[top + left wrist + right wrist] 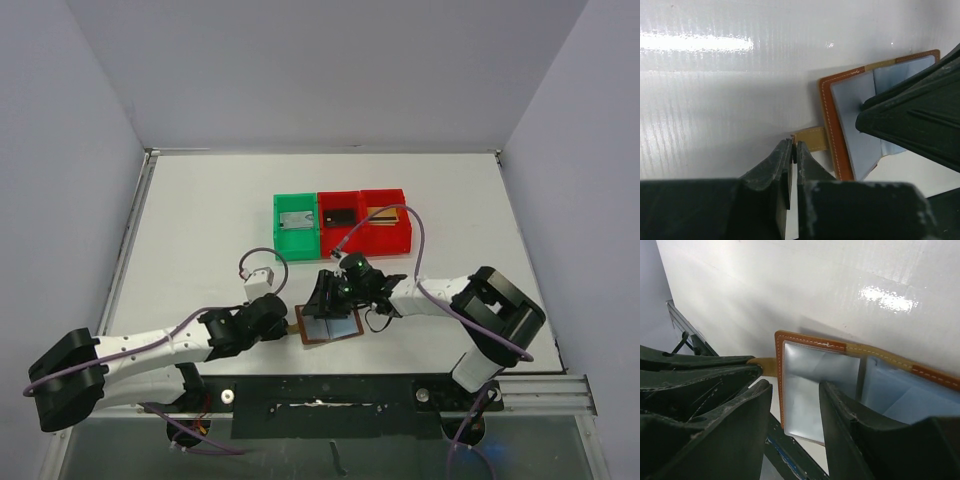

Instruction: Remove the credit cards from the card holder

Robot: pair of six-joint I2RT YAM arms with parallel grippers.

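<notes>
We find the card holder (330, 325) open near the counter's (200, 230) front edge. Left gripper (794, 146) pinches the gold credit card (812, 138), only its end out. Right gripper (795, 389) spread above. Bins (300, 198) seemingly hold other cards.

The card holder (330, 326) is brown with pale stitching and blue-grey pockets; a gold-yellow credit card (812, 138) shows at its 9 o'clock edge, on a white table (200, 220).
</notes>
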